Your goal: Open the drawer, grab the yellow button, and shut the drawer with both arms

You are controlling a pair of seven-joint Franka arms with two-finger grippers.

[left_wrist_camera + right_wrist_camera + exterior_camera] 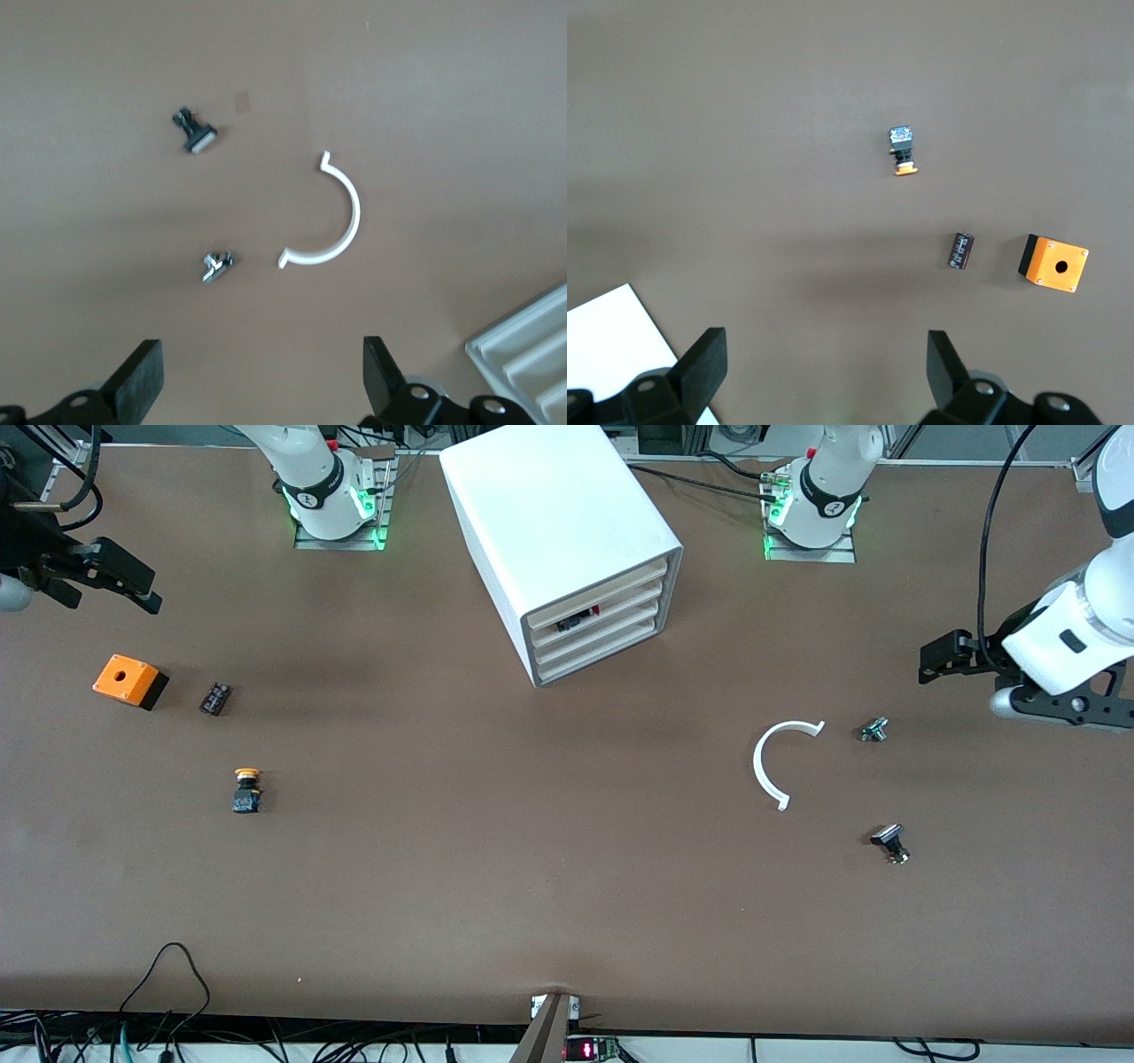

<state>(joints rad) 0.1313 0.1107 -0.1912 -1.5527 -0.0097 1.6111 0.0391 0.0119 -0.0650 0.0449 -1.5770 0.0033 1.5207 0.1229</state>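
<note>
The white cabinet (567,531) stands at the middle of the table near the arms' bases. Its top drawer (598,591) looks pushed in, flush with the three below. The button (248,788), with a yellow-orange cap on a black and blue body, lies on the table toward the right arm's end; it also shows in the right wrist view (902,150). My right gripper (133,584) hangs open and empty over the right arm's end of the table (824,359). My left gripper (941,657) hangs open and empty over the left arm's end (263,367).
An orange box with a hole (129,680) and a small black block (215,698) lie near the button, farther from the front camera. A white curved strip (772,762) and two small dark parts (873,730) (890,842) lie toward the left arm's end.
</note>
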